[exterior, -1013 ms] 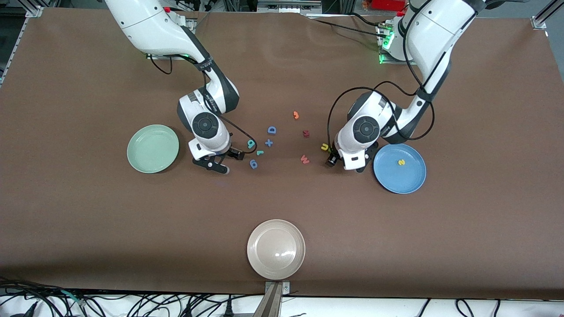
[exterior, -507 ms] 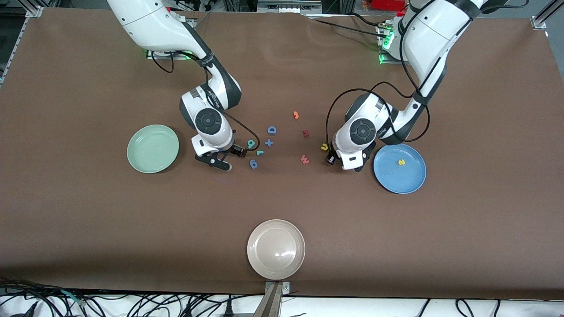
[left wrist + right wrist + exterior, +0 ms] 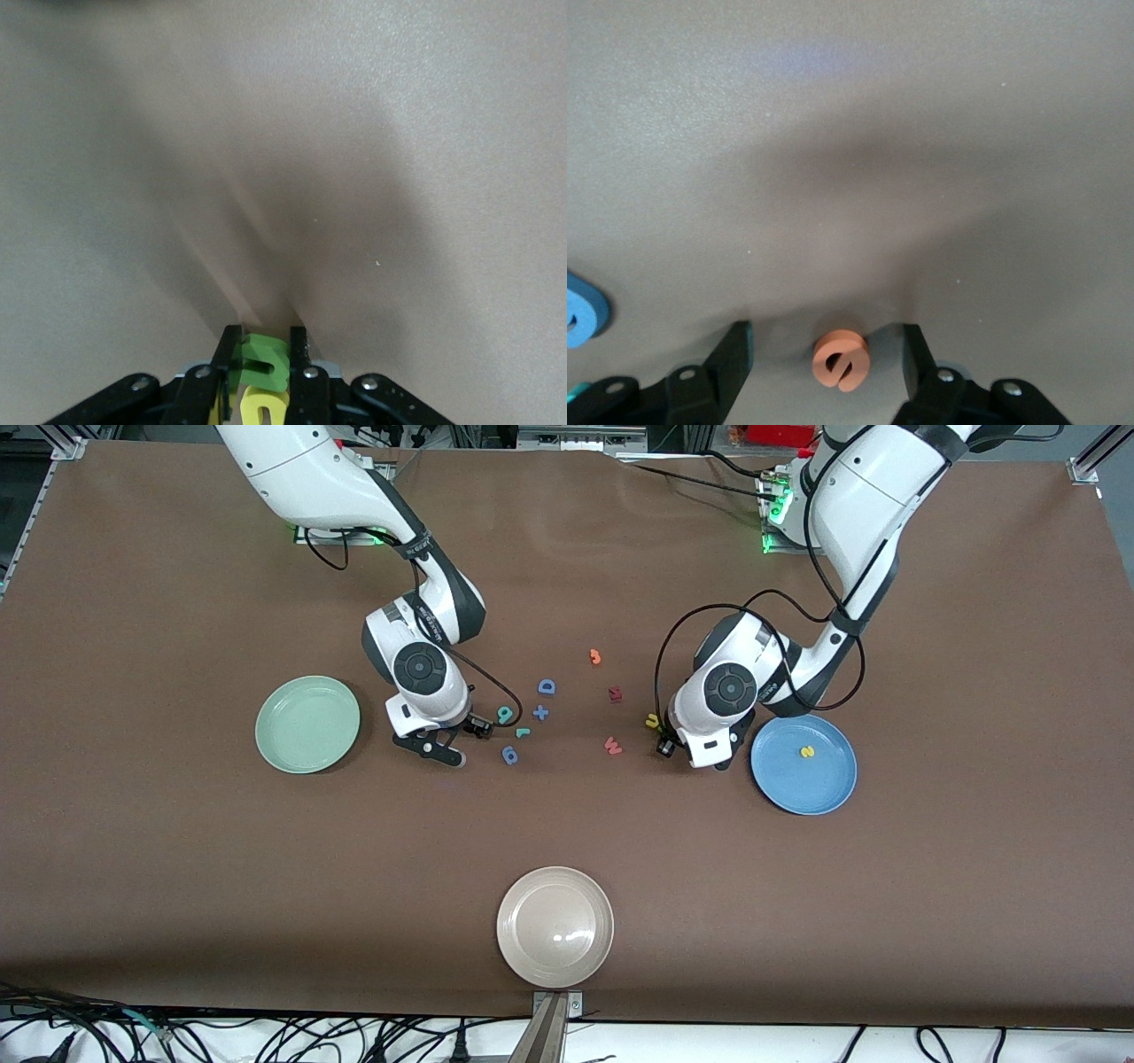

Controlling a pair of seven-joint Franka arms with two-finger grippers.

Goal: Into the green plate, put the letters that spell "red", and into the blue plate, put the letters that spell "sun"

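both arms were at the pickup step at once. the left gripper (image 3: pixel 261 354), low over the table beside the blue plate (image 3: pixel 833 788), was clenched on the olive-green "n" (image 3: pixel 262 361), with the yellow "u" (image 3: pixel 259 407) just beside it under the wrist. the yellow "s" (image 3: pixel 807 752) already lay in the blue plate. the right gripper (image 3: pixel 828 354) stood down at the table between the green plate (image 3: pixel 288 748) and the cluster of letters, its fingers (image 3: pixel 731 354) apart on either side of the orange "e" (image 3: pixel 841 360), not yet touching it. the teal "d" (image 3: pixel 505 714) and the teal "r" (image 3: pixel 523 732) lay on the table just beside that gripper, and the green plate held nothing. by my judgement, the left arm next needed to lift straight and carry the "n" over the blue plate without dragging the "u"; the right needed to close squarely on the "e" before lifting toward the green plate.
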